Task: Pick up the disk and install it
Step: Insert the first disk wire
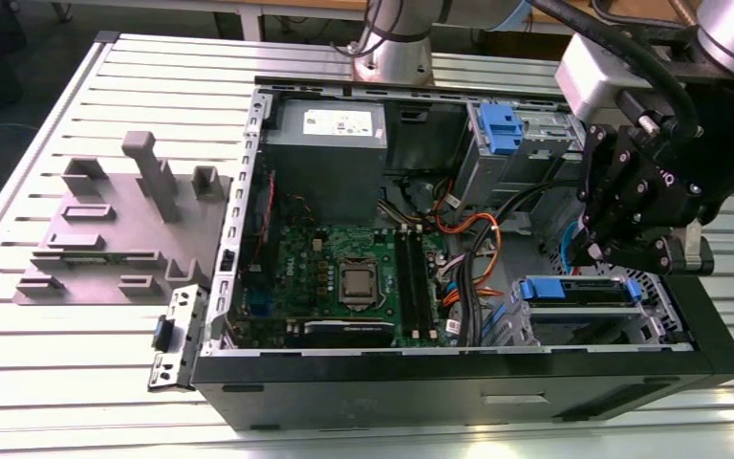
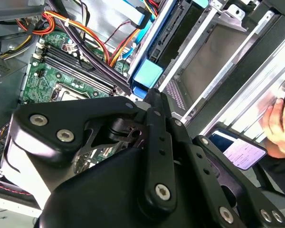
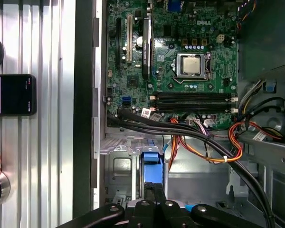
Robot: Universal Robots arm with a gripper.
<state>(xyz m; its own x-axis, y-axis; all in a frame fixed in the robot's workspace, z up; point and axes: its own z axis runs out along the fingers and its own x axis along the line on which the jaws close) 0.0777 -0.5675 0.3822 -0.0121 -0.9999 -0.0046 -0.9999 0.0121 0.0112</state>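
Observation:
The disk point(image 1: 580, 298) lies flat in the metal drive cage at the front corner of the open computer case, on the exterior view's right. Its blue carrier edge faces up toward me and also shows in both wrist views point(image 3: 151, 164) point(image 2: 147, 76). My black gripper point(image 1: 596, 256) hangs just above that blue edge. In both wrist views the two fingers press together with nothing between them, and the gripper point(image 3: 152, 191) point(image 2: 151, 99) ends right next to the blue frame. Whether the tips touch it I cannot tell.
Orange and black cables point(image 1: 469, 239) run between the motherboard point(image 1: 341, 277) and the cage. A grey power supply point(image 1: 329, 143) and a blue latch piece point(image 1: 501, 129) sit at the back. A grey fixture block point(image 1: 112, 220) stands outside the case. A phone point(image 3: 12, 95) and a person's hand point(image 2: 280, 123) lie beside it.

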